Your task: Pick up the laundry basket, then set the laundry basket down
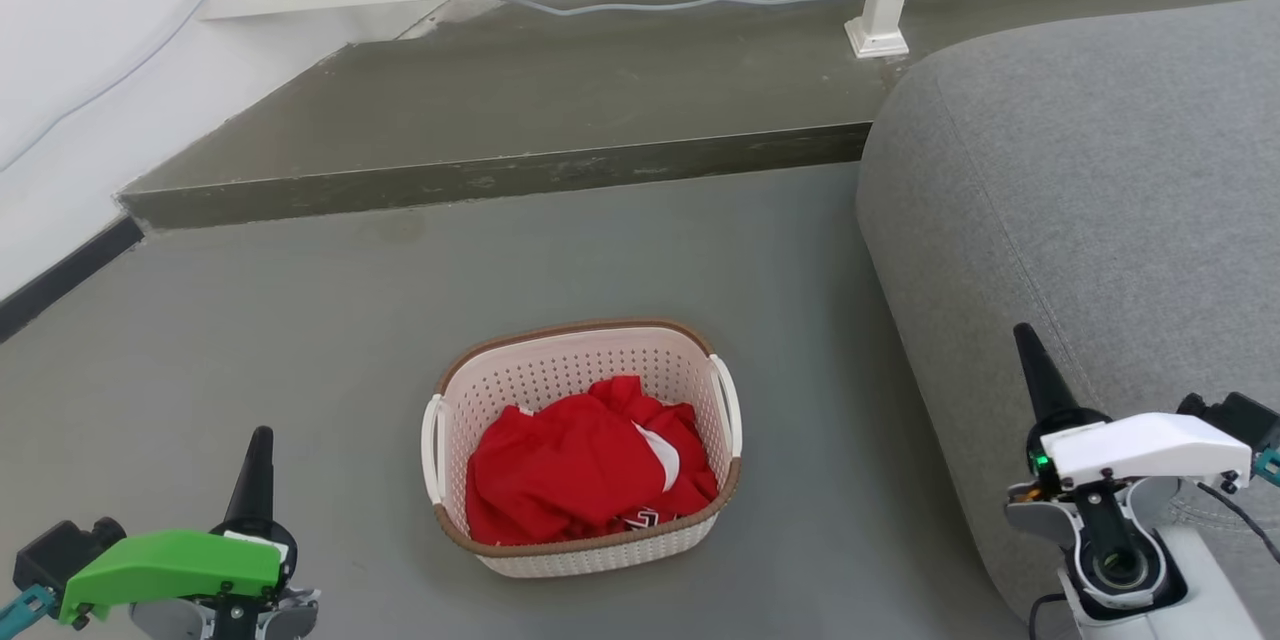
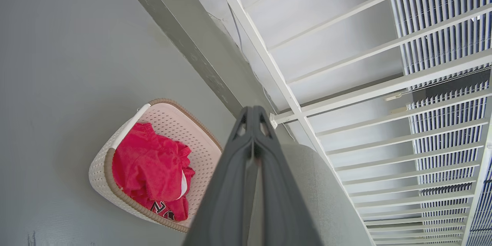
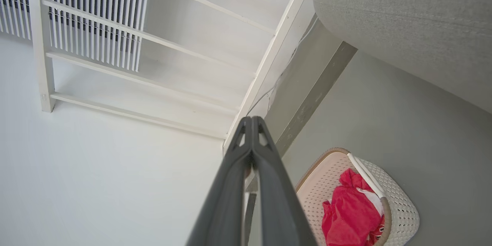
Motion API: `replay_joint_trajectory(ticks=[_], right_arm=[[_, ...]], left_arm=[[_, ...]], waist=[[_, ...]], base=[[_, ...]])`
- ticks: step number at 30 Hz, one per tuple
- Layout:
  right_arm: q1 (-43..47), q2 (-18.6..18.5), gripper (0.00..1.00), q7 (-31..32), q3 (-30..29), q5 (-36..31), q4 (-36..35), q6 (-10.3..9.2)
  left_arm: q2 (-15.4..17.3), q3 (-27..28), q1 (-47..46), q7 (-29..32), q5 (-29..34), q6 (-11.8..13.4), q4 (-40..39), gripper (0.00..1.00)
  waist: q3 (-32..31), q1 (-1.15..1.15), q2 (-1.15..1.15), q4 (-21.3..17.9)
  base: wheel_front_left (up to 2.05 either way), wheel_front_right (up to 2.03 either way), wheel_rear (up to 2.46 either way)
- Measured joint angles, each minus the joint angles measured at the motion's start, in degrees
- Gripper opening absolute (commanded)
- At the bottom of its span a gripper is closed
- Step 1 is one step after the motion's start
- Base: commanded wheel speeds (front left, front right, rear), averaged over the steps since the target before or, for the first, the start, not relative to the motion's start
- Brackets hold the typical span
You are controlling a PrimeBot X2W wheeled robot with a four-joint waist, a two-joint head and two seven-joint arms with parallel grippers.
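- Small rounded cream plastic laundry basket with perforated walls, brown woven-look rim and white loop handles: stands upright on the grey floor, near the rounded grey fabric sofa, to its left.
- Crumpled red garment (a white patch showing): lies inside the basket.
- Green-shelled left gripper: hovers well apart from the sofa, to the left of the basket, long dark fingers pressed together, holding nothing.
- White-shelled right gripper: hangs close by the sofa, fingers likewise closed tip to tip, empty.
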Motion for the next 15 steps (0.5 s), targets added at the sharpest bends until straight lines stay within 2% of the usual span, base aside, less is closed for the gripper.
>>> replay_joint_trajectory(ticks=[15], right_arm=[[0.0, -0.2, 0.00, 2.5, -3.6, 11.3, -0.1, 1.25]], left_arm=[[0.0, 1.0, -0.6, 2.8, -10.3, -0.2, 0.2, 0.00]], waist=[[-0.6, 0.00, 0.00, 0.3]], base=[[0.00, 0.00, 0.00]])
